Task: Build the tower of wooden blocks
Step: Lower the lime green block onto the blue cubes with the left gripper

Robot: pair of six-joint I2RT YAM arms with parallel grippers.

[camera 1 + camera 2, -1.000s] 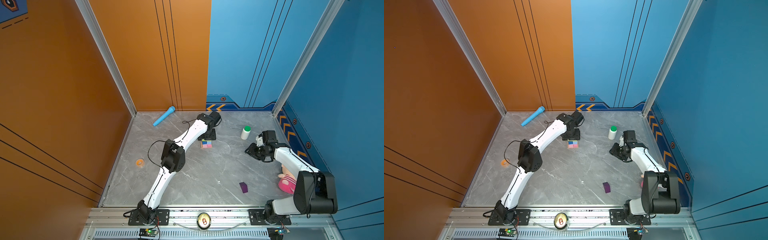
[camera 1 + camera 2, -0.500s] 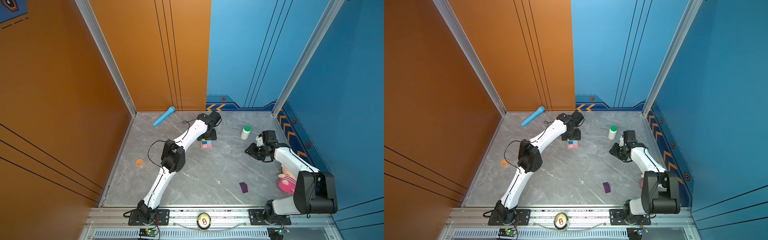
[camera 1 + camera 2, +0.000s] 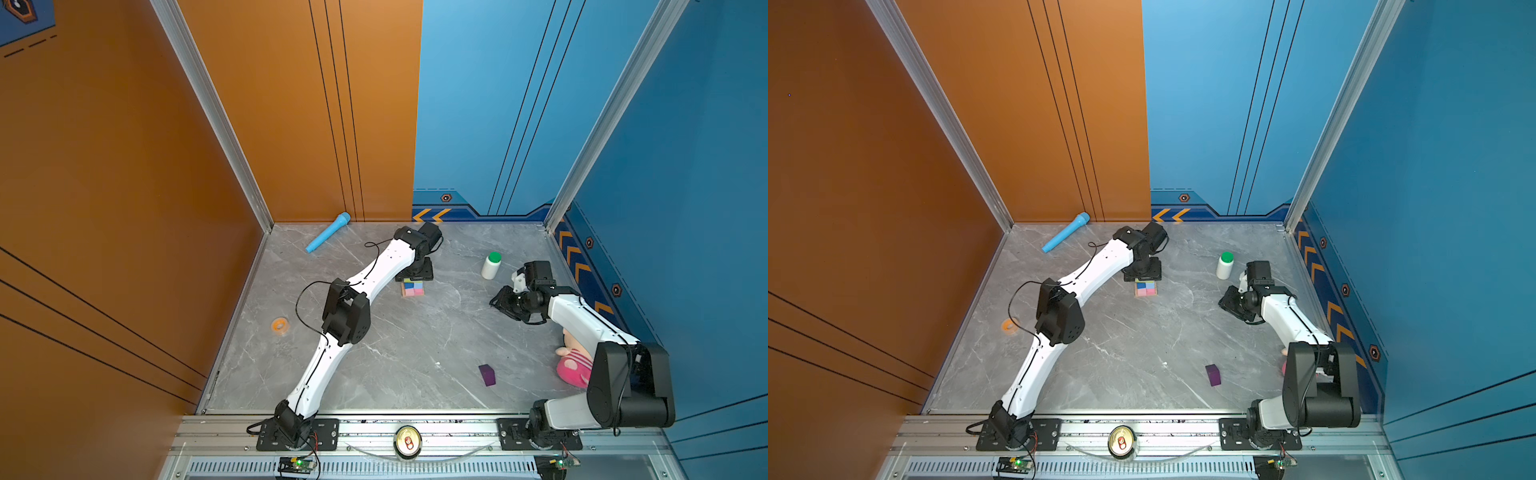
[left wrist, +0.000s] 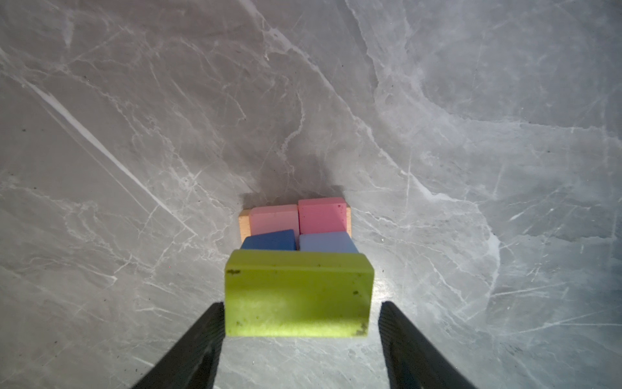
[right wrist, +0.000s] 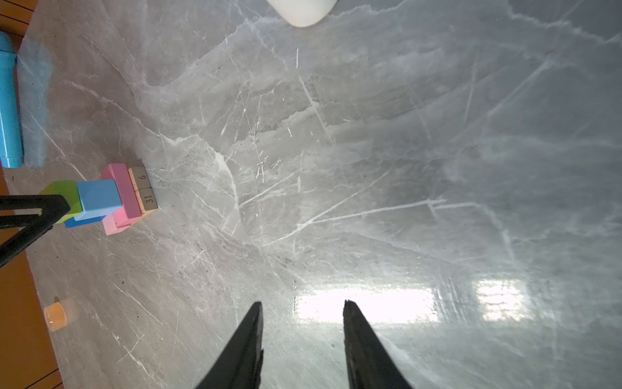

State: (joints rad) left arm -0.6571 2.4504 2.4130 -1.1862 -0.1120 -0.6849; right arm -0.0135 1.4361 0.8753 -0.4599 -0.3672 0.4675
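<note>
The tower [image 3: 413, 287] stands on the grey bench [image 3: 374, 353] near its middle. The left gripper [image 4: 301, 304] hangs right over it, jaws spread around the lime-green bar [image 4: 298, 293], which lies across the dark-blue cube [image 4: 269, 239] and light-blue cube [image 4: 328, 242]. In the left wrist view one finger looks to be touching the bar's end while the other stands just clear, so the bar seems released, not pinched. That is the likely trouble: if the arm lifts off at a slant, the touching finger could drag the bar round or tip it off the cubes. The dark-blue cube already sits slightly turned and the pink bars [image 4: 274, 219] beneath are out of line, so the pile has little margin. The dark-purple peaked block [image 3: 487, 375] lies alone near the front edge, right of the middle, not yet on top. The right gripper [image 5: 303, 302] hovers low over bare bench toward the right edge, jaws part-spread and empty. Compared with a second ago, both top views show the arms, tower and peaked block in the same places, with no visible shift.
</note>
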